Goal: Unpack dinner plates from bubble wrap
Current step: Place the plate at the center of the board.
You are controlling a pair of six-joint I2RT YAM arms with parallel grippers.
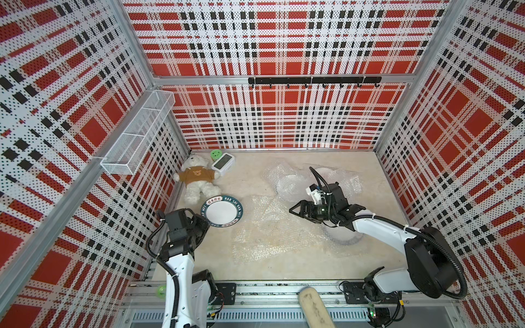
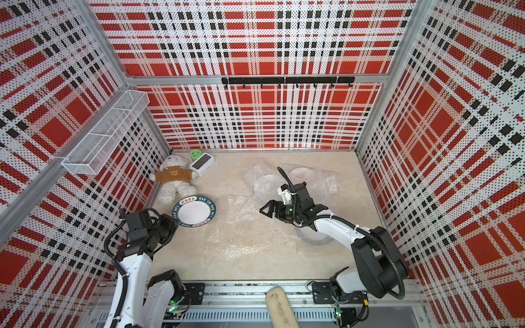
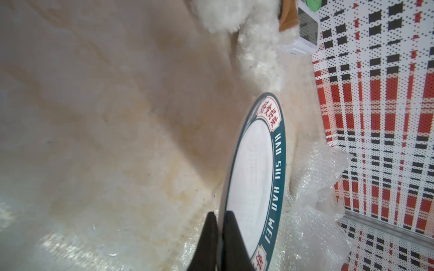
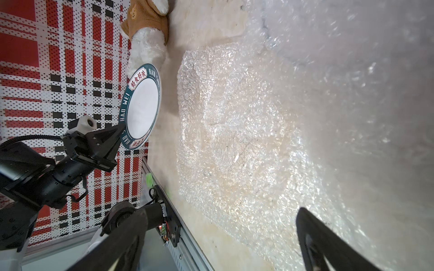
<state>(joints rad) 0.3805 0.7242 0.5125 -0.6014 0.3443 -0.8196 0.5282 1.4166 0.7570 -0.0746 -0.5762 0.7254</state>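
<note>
Left gripper [image 3: 220, 214] is seen clamped tight on the near rim of a dinner plate [image 1: 223, 211] with a dark lettered band. The plate is held free of wrap at the left of the table [image 1: 284, 269], just beside the foot of a teddy bear [image 1: 197, 177]. Whether its far edge rests on the surface cannot be told.

Further in, a flat sheet of bubble wrap [image 1: 270, 230] is spread empty across the middle. The right gripper [image 1: 292, 210] is held above it, jaws spread wide, with nothing between them. Under the right arm a dark ring [image 1: 343, 240] can be made out beneath wrap and is judged to be a second plate, not yet unpacked. Beyond, crumpled wrap [image 1: 287, 181] is draped over at least one more white disc. A small clock [image 1: 223, 164] is set in the far left corner.

The step in hand is judged to be the setting aside of an unwrapped plate. A flat lowering clear of the bear is called for next, then a release. After that a loose edge of wrap would have to be pinched by the open gripper.
</note>
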